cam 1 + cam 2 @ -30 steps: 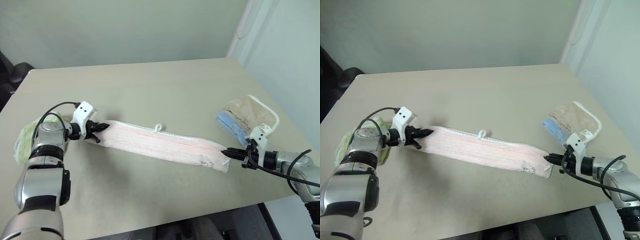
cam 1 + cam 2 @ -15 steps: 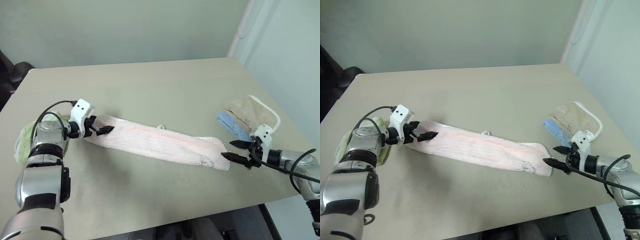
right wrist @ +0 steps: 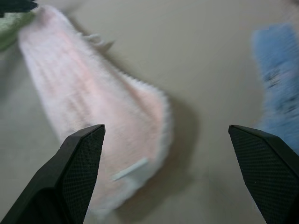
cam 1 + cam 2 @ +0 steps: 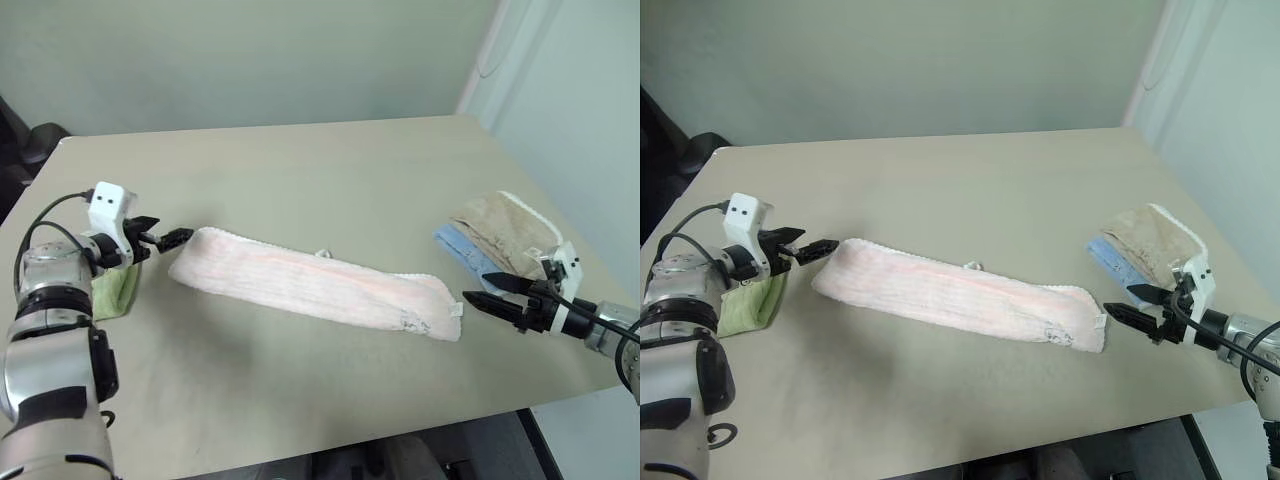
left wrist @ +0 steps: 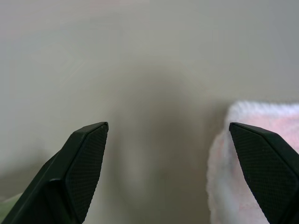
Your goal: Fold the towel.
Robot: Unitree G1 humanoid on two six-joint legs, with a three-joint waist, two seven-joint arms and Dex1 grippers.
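Note:
The pale pink towel lies on the table as a long narrow strip running from the left to the lower right, with a small white loop tag on its far edge. My left gripper is open just off the towel's left end, holding nothing. The right gripper hovers open a little beyond the right end, also free of the cloth. In the left wrist view the towel's end sits by one finger. The right wrist view looks along the towel.
A lime-green folded towel lies under my left wrist near the table's left edge. A beige white-edged towel over a blue cloth sits at the right edge, close behind the right gripper.
Both grippers have opened and let go of the towel's ends, then drawn outward and up. The towel now lies slack on the table.

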